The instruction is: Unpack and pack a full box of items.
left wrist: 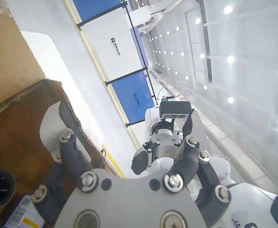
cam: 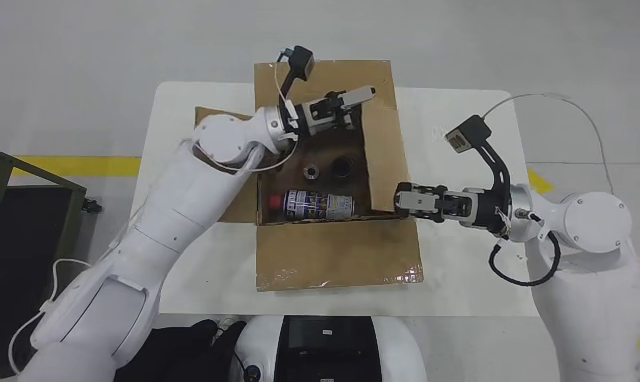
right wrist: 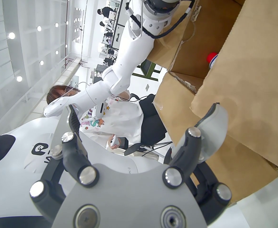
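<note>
The left gripper (cam: 362, 95), fingers spread, hovers at the far end of the upright right flap (cam: 385, 132) of the box (cam: 335, 254), which sits mid-desk (cam: 470, 272). Inside lie a spray can (cam: 318, 204) and two dark tubes (cam: 312, 170). The right gripper (cam: 401, 199), also spread, sits at the flap's near end. Unpacking looks barely begun. The flap probably needs folding outward first, since it blocks the right arm's way in.

A white table (cam: 430, 107) with rounded corners is set on a grey floor (cam: 100, 42). A yellow stripe (cam: 70, 166) is marked along the floor, passing under the table. A dark green-framed cart (cam: 30, 222) is placed on the floor just beside the stripe, well apart from the table. In the room behind, blue and white partition panels (left wrist: 112, 50) are lined up along a yellow line, and round ceiling lights (left wrist: 228, 9) are lit.
</note>
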Controlling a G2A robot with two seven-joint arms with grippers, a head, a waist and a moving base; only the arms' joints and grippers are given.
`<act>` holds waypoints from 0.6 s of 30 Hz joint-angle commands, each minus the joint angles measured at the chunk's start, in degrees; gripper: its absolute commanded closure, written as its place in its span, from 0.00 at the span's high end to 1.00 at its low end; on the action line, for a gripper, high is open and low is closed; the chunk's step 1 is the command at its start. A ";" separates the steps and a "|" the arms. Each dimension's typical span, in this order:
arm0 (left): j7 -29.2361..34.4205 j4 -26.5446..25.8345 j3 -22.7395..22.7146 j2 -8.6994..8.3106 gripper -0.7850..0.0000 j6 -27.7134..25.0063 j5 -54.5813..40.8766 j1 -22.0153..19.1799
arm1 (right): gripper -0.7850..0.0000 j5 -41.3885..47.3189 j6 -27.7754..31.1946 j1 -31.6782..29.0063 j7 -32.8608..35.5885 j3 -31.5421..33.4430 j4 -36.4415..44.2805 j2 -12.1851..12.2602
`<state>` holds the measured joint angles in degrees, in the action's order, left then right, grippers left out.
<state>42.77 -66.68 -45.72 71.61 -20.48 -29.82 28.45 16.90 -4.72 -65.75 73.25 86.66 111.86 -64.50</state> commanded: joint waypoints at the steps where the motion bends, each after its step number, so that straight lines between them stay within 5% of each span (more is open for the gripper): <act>1: -0.01 0.87 0.35 0.57 1.00 -0.79 -0.74 -0.57 | 1.00 0.03 -0.62 -0.38 0.63 -0.55 0.72 0.17; 18: 3.71 10.23 3.09 5.51 1.00 -5.04 -6.38 -5.11 | 1.00 -4.55 -5.52 -2.98 -0.21 -5.99 6.24 1.52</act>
<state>46.14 -57.05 -42.74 76.81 -25.40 -35.89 23.59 13.23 -10.47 -68.89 73.71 81.22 118.02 -63.02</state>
